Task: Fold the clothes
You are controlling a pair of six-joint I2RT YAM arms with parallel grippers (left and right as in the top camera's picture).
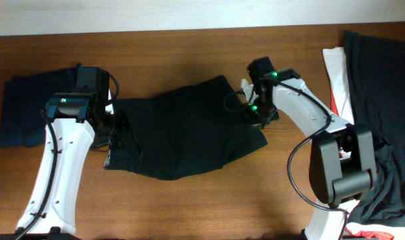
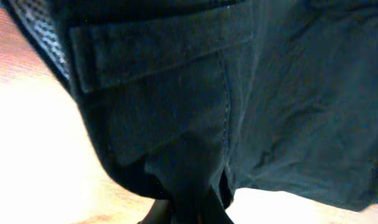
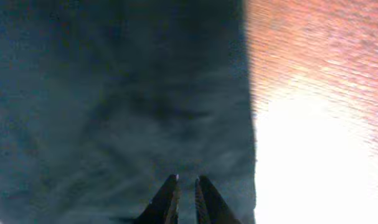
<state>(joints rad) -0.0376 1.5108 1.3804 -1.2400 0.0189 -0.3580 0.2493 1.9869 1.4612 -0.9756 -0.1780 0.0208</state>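
Black cloth: the trousers lie rumpled at the middle of the table, partly doubled, with uneven edges.
Texture: matte woven fabric, a stitched pocket flap, soft creases.
Left gripper: at the garment's edge toward the table's left end, clamped on a bunched fold.
Right gripper: over the opposite edge, fingers nearly together; whether cloth sits between them I cannot tell.
Done: a navy garment lies folded flat at the table's left end.
To do: this fold looks unfinished; a heap of clothes in black, white and red waits at the table's right end.

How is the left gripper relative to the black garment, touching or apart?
Touching. In the left wrist view, a fold of the black garment runs down into the left gripper, pinched there.
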